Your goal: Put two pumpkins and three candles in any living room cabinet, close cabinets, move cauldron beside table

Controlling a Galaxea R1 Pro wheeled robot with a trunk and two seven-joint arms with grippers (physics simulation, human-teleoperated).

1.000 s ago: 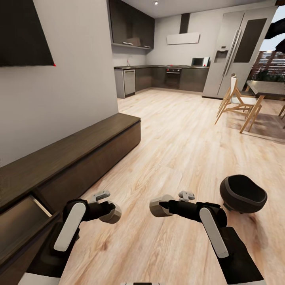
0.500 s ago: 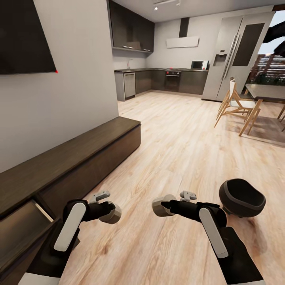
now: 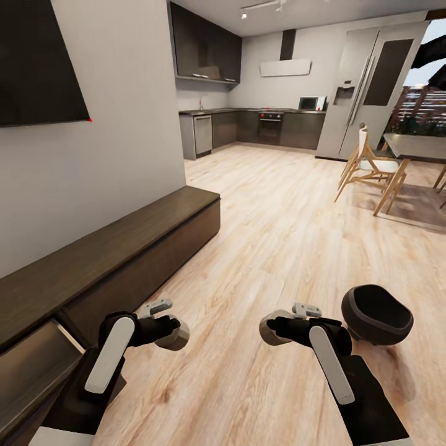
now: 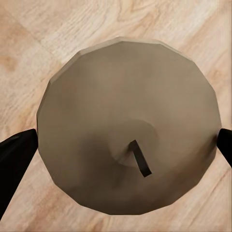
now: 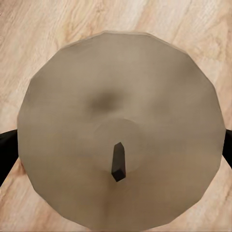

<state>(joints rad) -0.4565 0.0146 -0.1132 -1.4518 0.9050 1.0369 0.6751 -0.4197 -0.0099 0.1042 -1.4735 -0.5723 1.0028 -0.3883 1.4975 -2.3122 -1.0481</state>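
Observation:
My left gripper (image 3: 178,332) is shut on an olive-tan candle (image 3: 180,335) low over the wooden floor. In the left wrist view that candle (image 4: 96,106) sits between the black fingers (image 4: 14,162), wick up. My right gripper (image 3: 270,329) is shut on a second candle (image 3: 267,331); in the right wrist view this candle (image 5: 145,87) is held the same way. The black cauldron (image 3: 376,314) stands on the floor just right of my right arm. The long dark-brown cabinet (image 3: 142,241) runs along the left wall, with a drawer (image 3: 28,365) pulled out at its near end beside my left arm.
A dark screen (image 3: 40,62) hangs on the wall above the cabinet. A table (image 3: 414,146) with wooden chairs (image 3: 368,167) stands at the far right. The kitchen counters (image 3: 260,124) and a tall fridge (image 3: 365,87) are at the back. Open floor (image 3: 272,235) lies ahead.
The head view has tilted up a little. My right arm with its candle has shifted right, closer to the cauldron. The left arm holds its place.

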